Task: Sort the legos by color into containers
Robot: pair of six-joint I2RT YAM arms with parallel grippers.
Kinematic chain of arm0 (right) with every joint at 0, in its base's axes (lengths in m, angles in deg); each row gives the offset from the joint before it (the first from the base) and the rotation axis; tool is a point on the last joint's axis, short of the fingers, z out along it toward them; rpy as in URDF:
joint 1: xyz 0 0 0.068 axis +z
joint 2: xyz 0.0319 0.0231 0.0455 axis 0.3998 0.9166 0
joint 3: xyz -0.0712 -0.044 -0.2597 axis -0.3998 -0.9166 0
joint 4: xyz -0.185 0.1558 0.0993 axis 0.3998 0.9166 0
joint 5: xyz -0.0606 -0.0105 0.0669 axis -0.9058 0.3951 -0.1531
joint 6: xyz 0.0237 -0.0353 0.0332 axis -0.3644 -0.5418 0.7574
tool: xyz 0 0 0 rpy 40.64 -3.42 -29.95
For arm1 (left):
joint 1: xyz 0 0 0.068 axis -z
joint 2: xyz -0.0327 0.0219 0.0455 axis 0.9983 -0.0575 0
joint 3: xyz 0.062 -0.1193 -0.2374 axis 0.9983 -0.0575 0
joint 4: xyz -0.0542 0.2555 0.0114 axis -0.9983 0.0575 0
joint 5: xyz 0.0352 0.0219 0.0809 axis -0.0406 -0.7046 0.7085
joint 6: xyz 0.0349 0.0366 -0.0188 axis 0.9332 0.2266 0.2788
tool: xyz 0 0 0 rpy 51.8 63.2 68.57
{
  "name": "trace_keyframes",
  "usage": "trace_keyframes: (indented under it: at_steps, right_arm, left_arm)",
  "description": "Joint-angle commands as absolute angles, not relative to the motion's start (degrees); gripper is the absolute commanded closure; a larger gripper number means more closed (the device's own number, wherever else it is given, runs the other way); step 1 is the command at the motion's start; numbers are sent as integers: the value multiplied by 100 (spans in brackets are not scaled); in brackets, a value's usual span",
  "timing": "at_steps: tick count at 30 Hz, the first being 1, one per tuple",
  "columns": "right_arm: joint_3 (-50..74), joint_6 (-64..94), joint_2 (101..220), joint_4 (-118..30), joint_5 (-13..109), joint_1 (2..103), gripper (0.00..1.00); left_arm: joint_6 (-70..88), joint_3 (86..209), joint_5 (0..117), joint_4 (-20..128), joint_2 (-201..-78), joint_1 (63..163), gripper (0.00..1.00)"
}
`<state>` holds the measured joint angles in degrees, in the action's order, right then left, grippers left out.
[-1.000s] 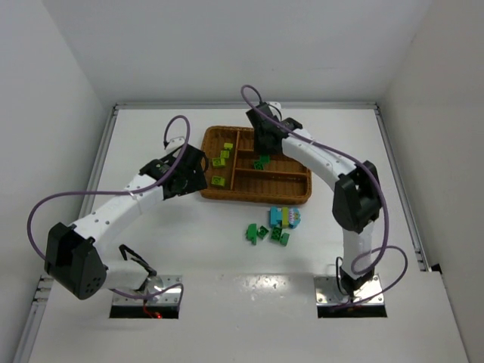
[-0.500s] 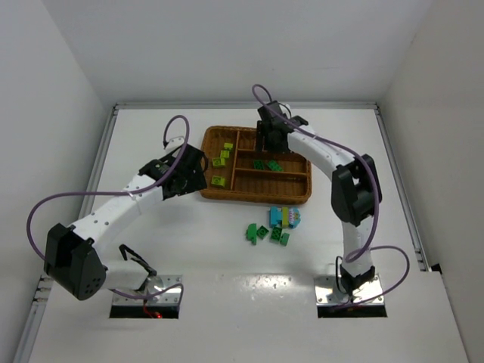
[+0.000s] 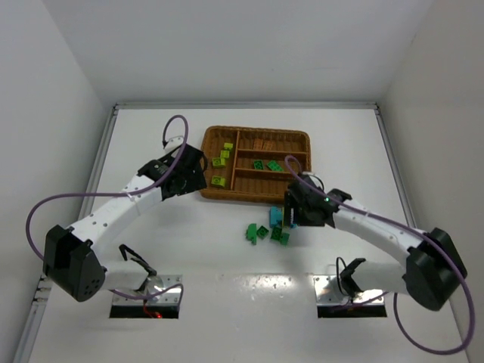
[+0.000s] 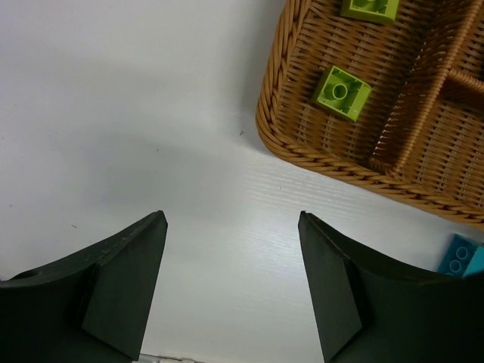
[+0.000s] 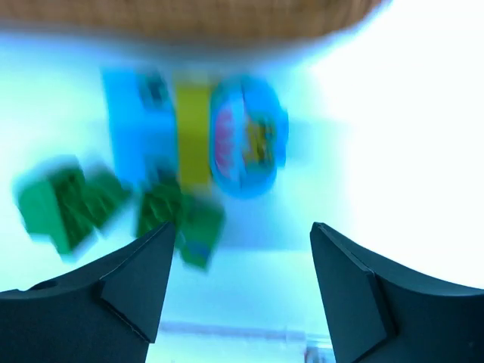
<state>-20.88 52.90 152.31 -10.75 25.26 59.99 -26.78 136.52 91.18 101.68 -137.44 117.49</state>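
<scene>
While your right hand (image 5: 242,246) hangs spread and empty over the loose legos (image 3: 274,225), straddle one dark green brick (image 5: 53,212) squarely. Your left hand (image 4: 231,227) hovers spread too.

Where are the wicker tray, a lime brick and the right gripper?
wicker tray (image 3: 242,198), overhead view, its near rim.
lime brick (image 4: 342,92), left wrist view, its studded top.
right gripper (image 5: 242,231), right wrist view, midway between its fingertips.

Brown woven wicker tray (image 3: 253,198); lime, dark-green and cyan legos (image 3: 251,233); black fingers (image 4: 121,287).
</scene>
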Motion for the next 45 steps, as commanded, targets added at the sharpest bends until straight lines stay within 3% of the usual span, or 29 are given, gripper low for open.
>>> trace_keyframes:
  at_steps: [1, 5, 14, 19, 24, 36, 39, 45]
  right_arm:
    - [-2668, 5938, 14589, -996, 3036, 6215, 27]
    - [-3163, 6009, 14420, -1312, 3415, 6294, 27]
    - [-3006, 5798, 15069, -1884, 3697, 6294, 28]
    - [-2952, 5746, 15360, -1831, 3443, 6294, 43]
    - [-3075, 5860, 15282, -1673, 3240, 6294, 49]
    - [-3085, 5807, 15554, -1805, 2942, 6294, 45]
    - [-3023, 5807, 15712, -1857, 2942, 6294, 49]
    - [-2707, 5807, 15546, -1393, 2433, 6488, 73]
  left_arm:
    - [-2630, 13655, 9100, 10097, -13567, 11791, 23]
    - [-2630, 13593, 9046, 10044, -13680, 11791, 23]
    - [-2630, 13646, 8994, 9991, -13742, 11843, 23]
    - [-2630, 13646, 8994, 9991, -13742, 11843, 23]
    - [-2577, 13646, 8994, 9991, -13742, 11843, 23]
    - [-2577, 13646, 8994, 9991, -13742, 11843, 23]
    - [-2577, 13646, 8994, 9991, -13742, 11843, 23]
    - [-2577, 13646, 8994, 9991, -13742, 11843, 23]
